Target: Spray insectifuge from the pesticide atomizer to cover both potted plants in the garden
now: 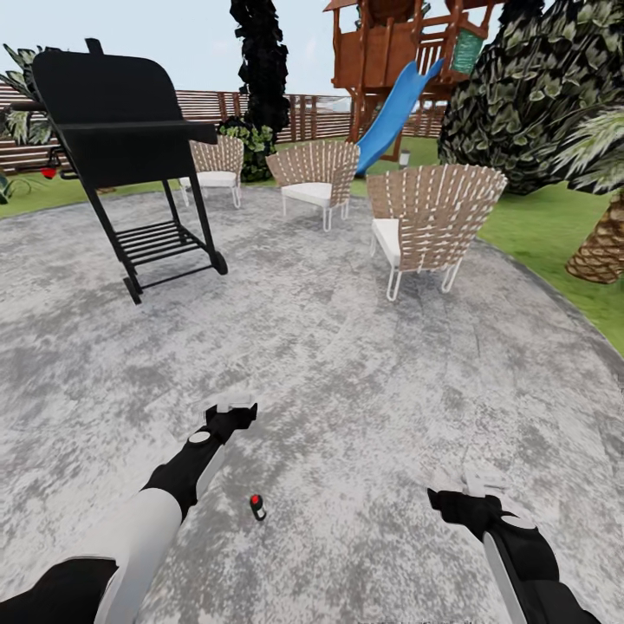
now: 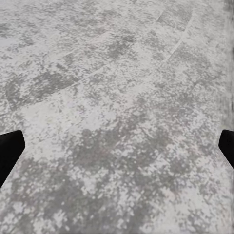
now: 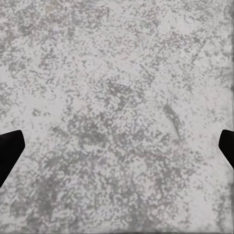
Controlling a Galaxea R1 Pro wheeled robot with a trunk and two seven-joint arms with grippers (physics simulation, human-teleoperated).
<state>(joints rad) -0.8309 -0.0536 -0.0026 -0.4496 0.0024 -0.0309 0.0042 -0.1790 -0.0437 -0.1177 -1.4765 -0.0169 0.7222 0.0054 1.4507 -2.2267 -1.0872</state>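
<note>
Two black grippers, the left gripper [image 1: 232, 407] and the right gripper [image 1: 468, 485], hang spread wide and empty over the grey mottled patio [image 1: 347, 347]. Between them on the paving lies the small dark red-topped pesticide atomizer [image 1: 257, 507], so pickup seems the step in hand; next, lower one arm over it. Farther off stand a black grill [image 1: 121, 113] and woven chairs [image 1: 429, 221], none obstructing.

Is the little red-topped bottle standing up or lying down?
Cannot tell. The pesticide atomizer sits small on the patio, red top showing.
</note>
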